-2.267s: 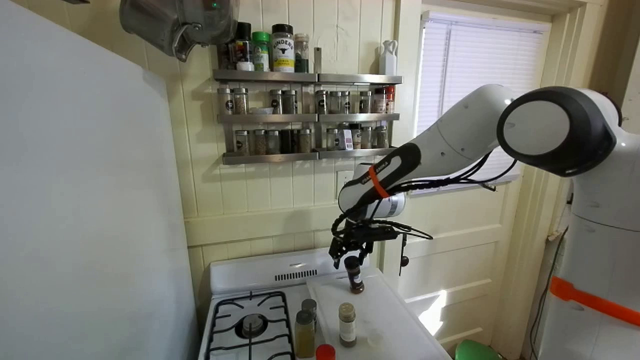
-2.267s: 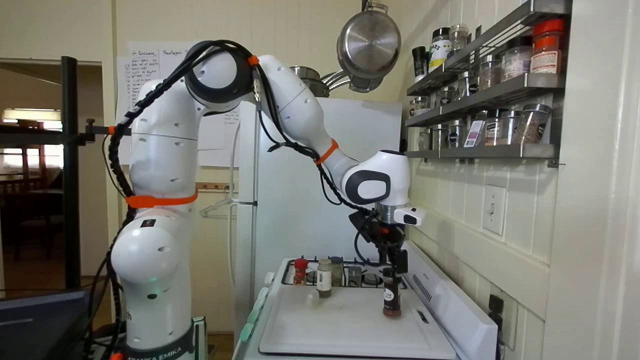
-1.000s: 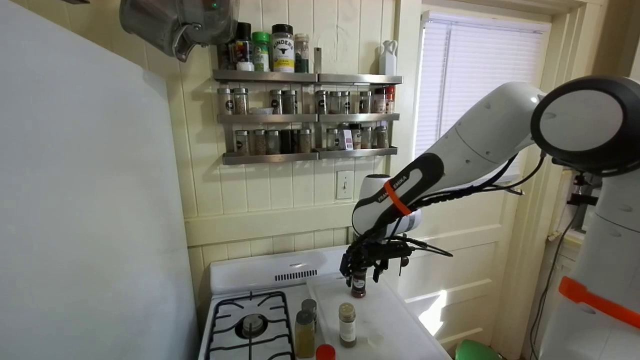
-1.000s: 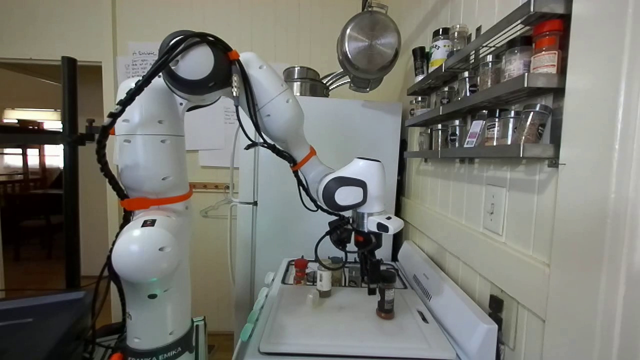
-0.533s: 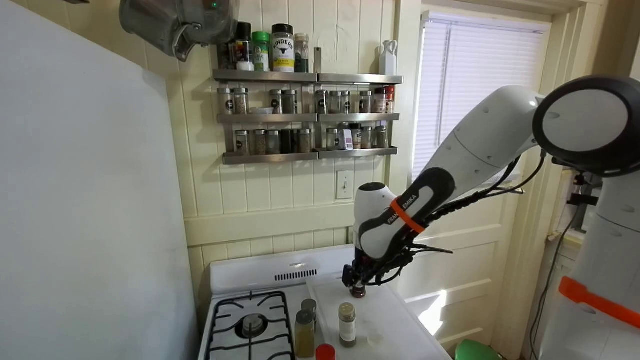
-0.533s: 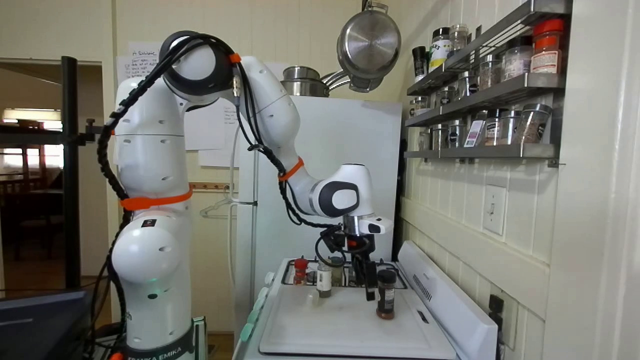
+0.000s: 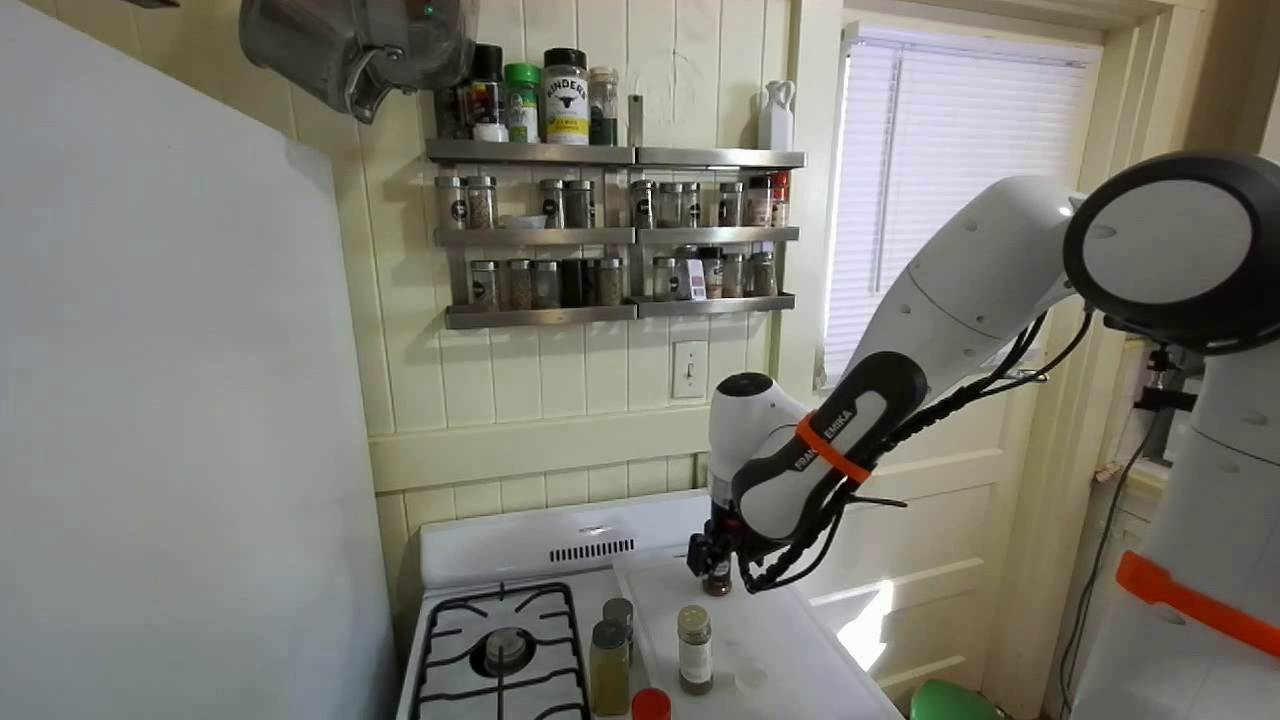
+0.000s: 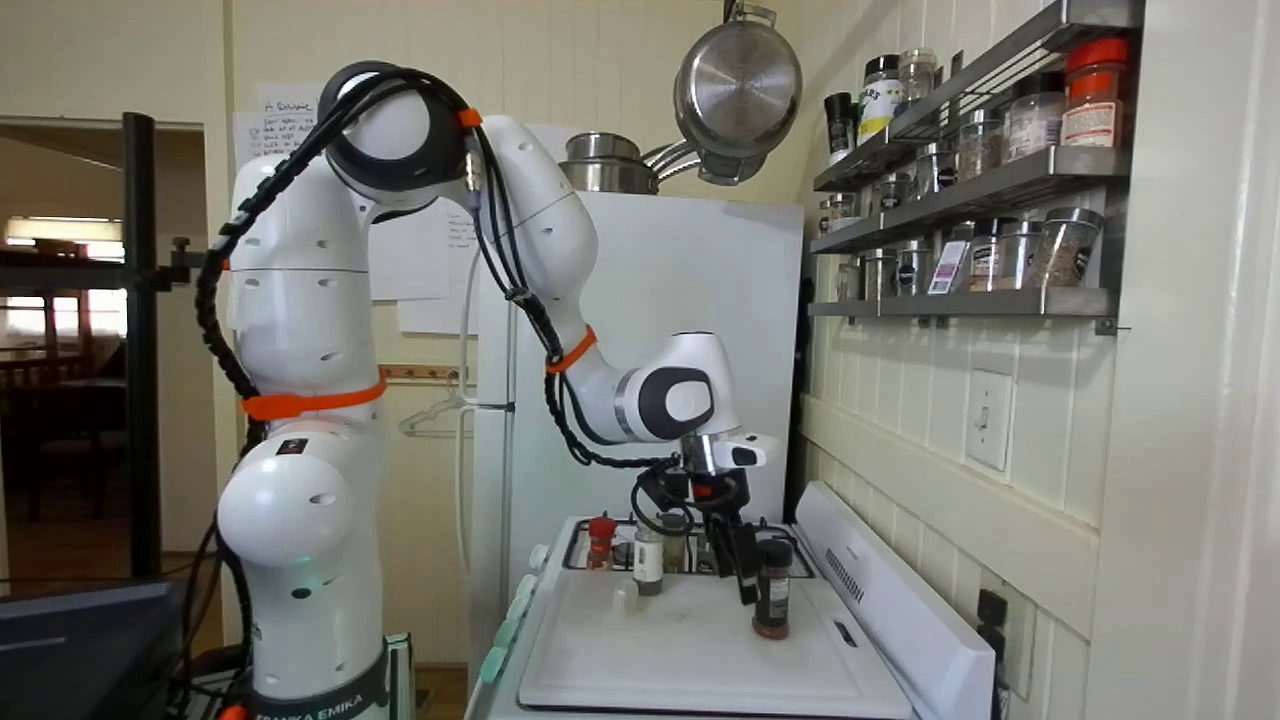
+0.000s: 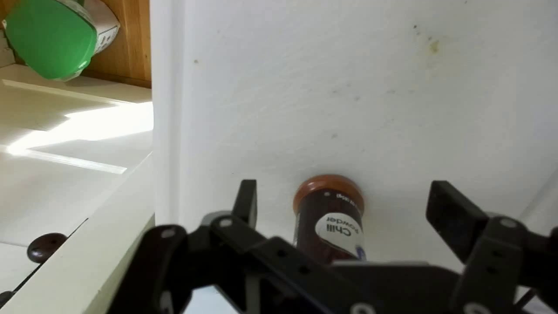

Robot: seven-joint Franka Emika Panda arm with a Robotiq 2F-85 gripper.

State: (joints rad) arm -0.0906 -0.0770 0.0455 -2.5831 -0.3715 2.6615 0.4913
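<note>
3 shelf tiers point(image 7: 535, 237) cross a cream wall point(image 7: 545, 375) near bright window blinds point(image 7: 965, 125).

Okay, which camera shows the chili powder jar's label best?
The wrist view: the white label is large and legible, though upside down, and the pincer hides the top of the jar. In an exterior view the jar shows nearly whole, its lettering too small to read; in an exterior view only the jar's lower part shows, unreadable too.

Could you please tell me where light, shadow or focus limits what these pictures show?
Wrist view: sunlight burns out part of the door, the gripper looks nearly black, and the chili powder bottle has a readable though upside-down label; in an exterior view, the window blind looks washed out; in an exterior view, the adjoining room falls into deep shadow.
</note>
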